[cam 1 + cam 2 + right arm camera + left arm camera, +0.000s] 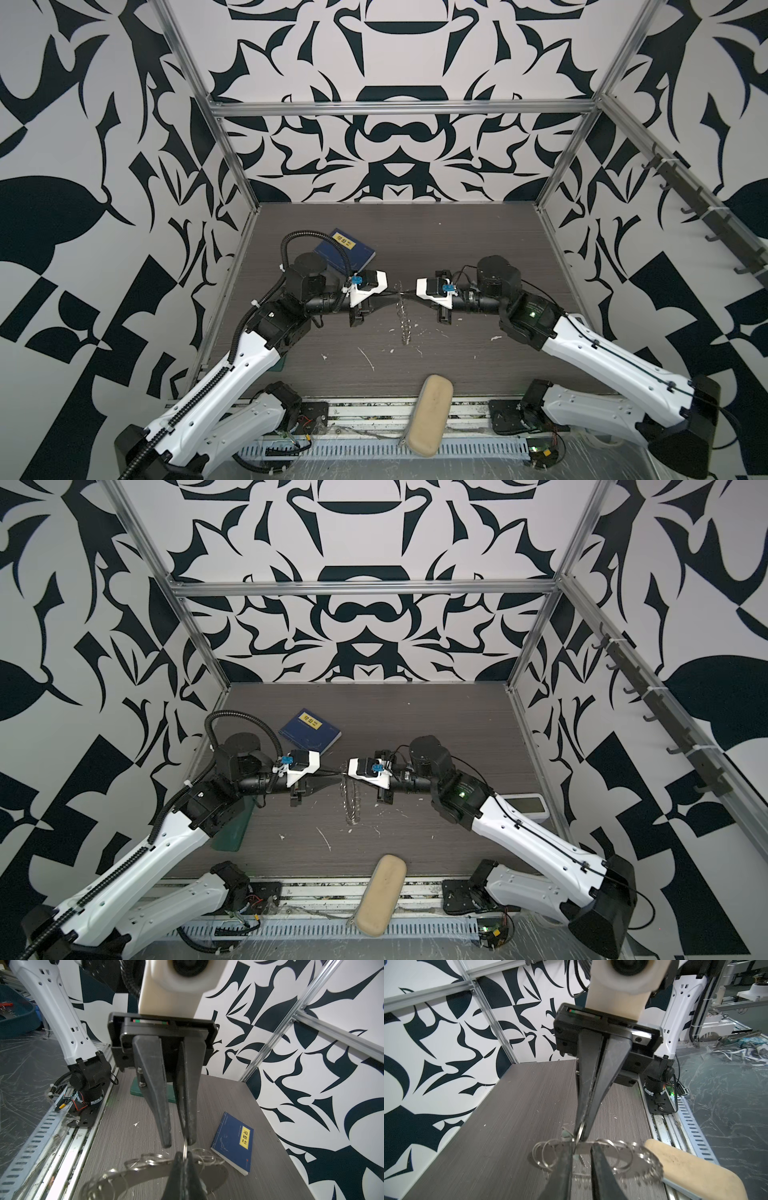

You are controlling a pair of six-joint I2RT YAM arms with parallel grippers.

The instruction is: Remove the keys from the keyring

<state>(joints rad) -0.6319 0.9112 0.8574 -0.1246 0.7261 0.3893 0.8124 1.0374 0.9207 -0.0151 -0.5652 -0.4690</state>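
In both top views the keyring [402,320] [351,804] hangs on edge in the air over mid-table between the two grippers. It is a flat grey metal ring with many wire split rings along its rim [633,1165] [135,1174]. My right gripper [184,1156] [582,1136] is shut on one split ring at the rim. My left gripper [581,1147] [177,1144] faces it. Its fingers stand a little apart astride the rim, and one finger touches that same split ring. A pale mint-green tag [566,1134] and a small silver key [581,1159] hang at the pinched spot, partly hidden by the fingers.
A blue book [345,253] [234,1142] lies behind the left gripper. A beige case [430,411] [695,1172] rests on the front rail. A green block [232,825] sits under the left arm, and a grey device [525,806] sits by the right wall.
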